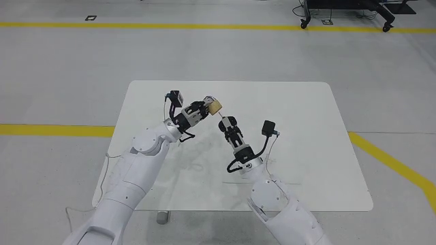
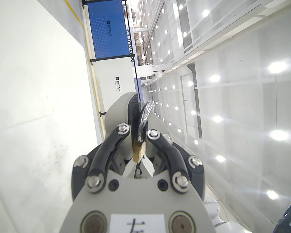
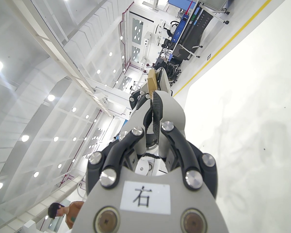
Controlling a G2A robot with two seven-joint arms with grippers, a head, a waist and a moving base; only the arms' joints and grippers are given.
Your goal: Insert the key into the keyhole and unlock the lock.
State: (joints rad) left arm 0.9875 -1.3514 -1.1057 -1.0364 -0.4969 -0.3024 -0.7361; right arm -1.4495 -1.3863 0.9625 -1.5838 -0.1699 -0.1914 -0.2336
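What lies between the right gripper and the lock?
The key: in the top view its thin shaft spans the gap from the right gripper to the lock held by the left gripper.

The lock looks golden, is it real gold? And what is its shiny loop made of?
Probably not gold. The lock body looks like brass: a dull yellow metal with flat faces and sharp edges. Its loop looks like polished steel, because it is silvery and curved with bright glints on it.
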